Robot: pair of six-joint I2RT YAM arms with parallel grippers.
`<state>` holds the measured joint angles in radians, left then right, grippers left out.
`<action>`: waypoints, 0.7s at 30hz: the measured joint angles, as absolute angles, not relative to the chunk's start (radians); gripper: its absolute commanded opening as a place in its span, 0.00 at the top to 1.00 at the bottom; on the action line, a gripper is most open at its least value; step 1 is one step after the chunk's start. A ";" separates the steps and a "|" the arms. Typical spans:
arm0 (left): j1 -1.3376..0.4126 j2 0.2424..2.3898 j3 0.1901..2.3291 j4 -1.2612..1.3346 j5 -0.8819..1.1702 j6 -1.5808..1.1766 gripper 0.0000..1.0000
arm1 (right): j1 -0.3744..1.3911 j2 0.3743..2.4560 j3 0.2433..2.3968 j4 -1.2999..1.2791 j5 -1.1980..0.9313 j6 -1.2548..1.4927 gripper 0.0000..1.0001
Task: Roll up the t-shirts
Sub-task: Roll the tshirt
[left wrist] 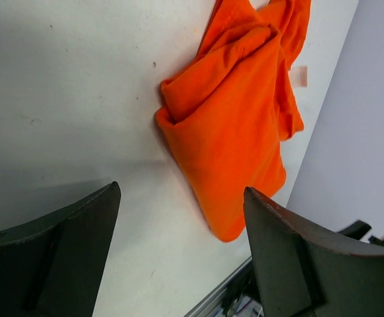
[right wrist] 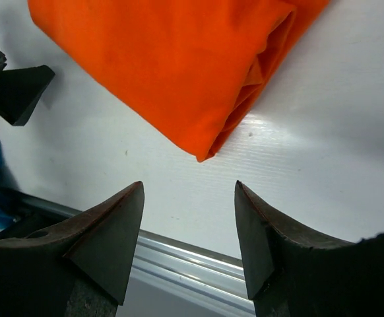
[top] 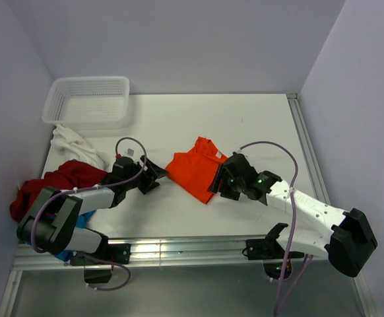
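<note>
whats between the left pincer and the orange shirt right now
Only bare white table: the left pincer is open and apart from the orange t-shirt, with nothing on the strip between them. The left wrist view shows it best.

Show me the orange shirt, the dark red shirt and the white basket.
orange t-shirt (top: 195, 173): top view, middle of the folded cloth.
dark red t-shirt (top: 70, 177): top view, centre of the crumpled heap.
white basket (top: 86, 121): top view, its near wall.

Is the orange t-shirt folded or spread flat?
Folded. The orange t-shirt lies as a compact bundle on the table, layered edges showing at its near corner.
</note>
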<state>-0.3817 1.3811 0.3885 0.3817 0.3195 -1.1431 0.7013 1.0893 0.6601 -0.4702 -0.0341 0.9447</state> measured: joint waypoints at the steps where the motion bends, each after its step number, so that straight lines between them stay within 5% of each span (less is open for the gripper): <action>1: -0.397 1.386 0.389 0.393 0.294 -1.157 0.20 | 0.702 1.085 0.669 -0.488 -0.020 0.944 0.36; 5: -0.476 1.436 0.420 0.402 0.206 -1.218 0.24 | 0.702 1.064 0.690 -0.521 0.020 0.932 0.37; 21: -0.550 1.700 0.532 0.572 0.096 -1.372 0.69 | 0.705 1.067 0.741 -0.570 0.074 0.791 0.37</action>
<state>-0.5495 1.7000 0.5320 0.5720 0.0956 -1.3720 0.7048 1.0668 0.7410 -0.5701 0.0742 0.7914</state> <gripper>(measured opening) 0.354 0.627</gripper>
